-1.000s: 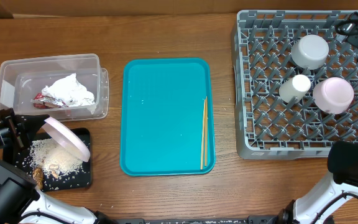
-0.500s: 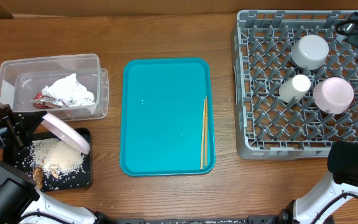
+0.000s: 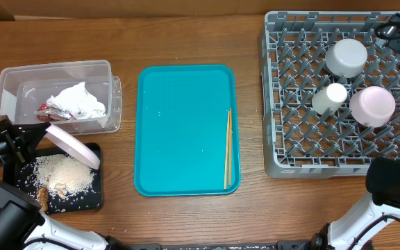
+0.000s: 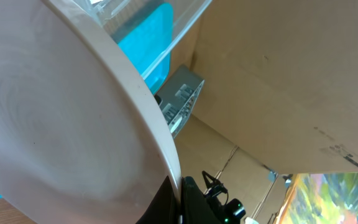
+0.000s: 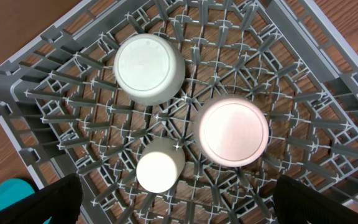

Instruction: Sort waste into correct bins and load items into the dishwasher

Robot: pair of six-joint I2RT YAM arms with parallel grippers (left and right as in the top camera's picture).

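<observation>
Currently left tool (image 3: 37, 141) clamps tilted plate (image 3: 73, 147) over black tray (image 3: 96, 198); right tool (image 5: 179, 205) spread; cardboard print (image 4: 344, 154) unreadable.

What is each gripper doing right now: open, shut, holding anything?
Left gripper: shut on the pink-white plate, tilted over the black tray.
Right gripper: open, empty, above the dish rack.

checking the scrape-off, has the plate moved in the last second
Yes, the plate has shifted slightly up-frame, toward the clear tub, above the black tray.
</observation>
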